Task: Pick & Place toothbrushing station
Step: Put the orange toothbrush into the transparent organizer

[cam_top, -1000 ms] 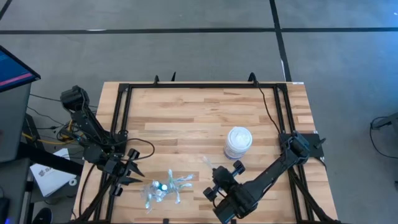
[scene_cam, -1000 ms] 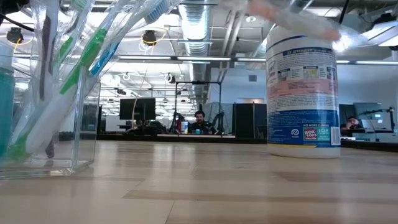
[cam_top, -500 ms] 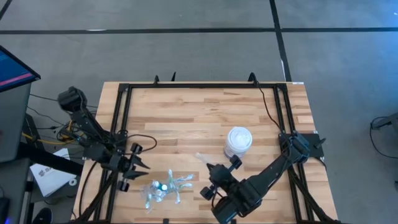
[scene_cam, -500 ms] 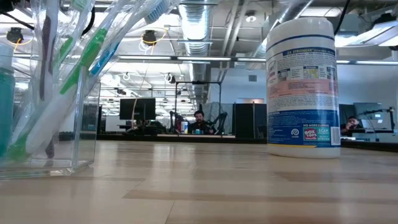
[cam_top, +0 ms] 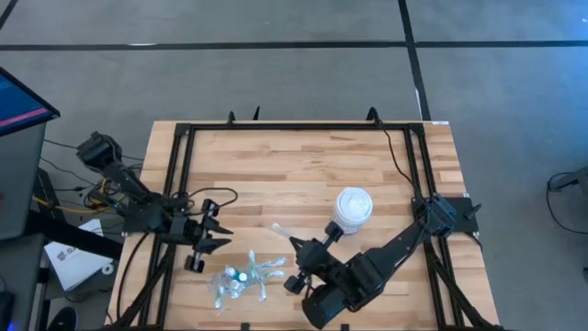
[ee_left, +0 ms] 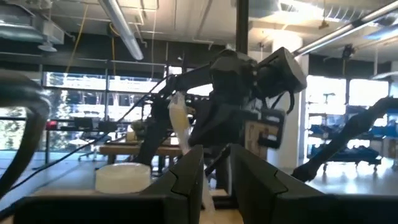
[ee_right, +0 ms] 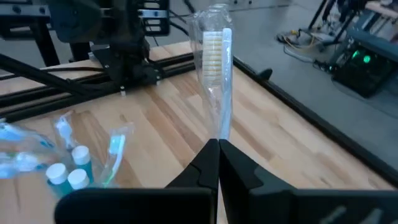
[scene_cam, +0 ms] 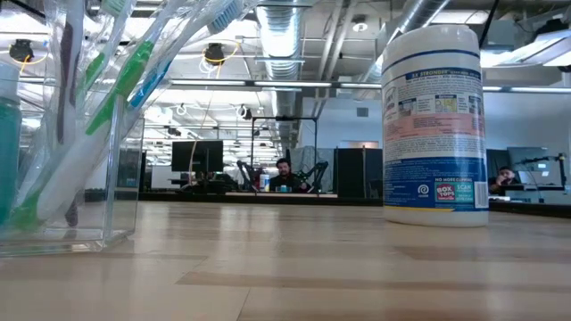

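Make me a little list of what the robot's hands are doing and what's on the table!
right gripper: shut on a toothbrush, held up above the table
left gripper: near the pile, holding nothing
pile: toothbrushes and blue bottles in a clear box
wipes tub: upright, beside the right arm

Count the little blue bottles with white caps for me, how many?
3, all huddled together in the clear box beside the toothbrushes: bottle, bottle, bottle. More could hide under the plastic.
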Controlling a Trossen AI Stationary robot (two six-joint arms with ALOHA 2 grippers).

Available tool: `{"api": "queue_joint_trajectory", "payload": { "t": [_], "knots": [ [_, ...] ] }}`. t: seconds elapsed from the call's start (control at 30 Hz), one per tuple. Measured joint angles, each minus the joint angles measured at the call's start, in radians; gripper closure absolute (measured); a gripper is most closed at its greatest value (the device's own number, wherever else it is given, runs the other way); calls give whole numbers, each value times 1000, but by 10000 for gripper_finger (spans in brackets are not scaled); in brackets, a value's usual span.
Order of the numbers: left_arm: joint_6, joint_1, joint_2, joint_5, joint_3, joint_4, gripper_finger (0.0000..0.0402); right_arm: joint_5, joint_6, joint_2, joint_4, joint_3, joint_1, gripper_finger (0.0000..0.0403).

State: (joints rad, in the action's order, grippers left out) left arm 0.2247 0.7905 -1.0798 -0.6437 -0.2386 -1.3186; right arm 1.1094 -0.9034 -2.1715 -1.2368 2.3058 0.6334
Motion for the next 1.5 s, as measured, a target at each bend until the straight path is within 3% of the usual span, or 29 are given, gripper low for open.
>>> {"api": "queue_joint_trajectory", "payload": {
  "t": [0.4,0.77,1.03,1.5],
  "knots": [
    [-155,-195,0,254,-63,115,307,-5,270,1,176,32,-41,403],
    [-155,-270,-131,261,-155,114,275,-12,321,0,210,31,-55,403],
    [-155,-312,-225,365,-237,112,274,-12,339,0,229,31,-52,403],
    [-154,-345,-275,415,-298,107,274,-36,339,0,228,31,-54,403]
  ]
}}
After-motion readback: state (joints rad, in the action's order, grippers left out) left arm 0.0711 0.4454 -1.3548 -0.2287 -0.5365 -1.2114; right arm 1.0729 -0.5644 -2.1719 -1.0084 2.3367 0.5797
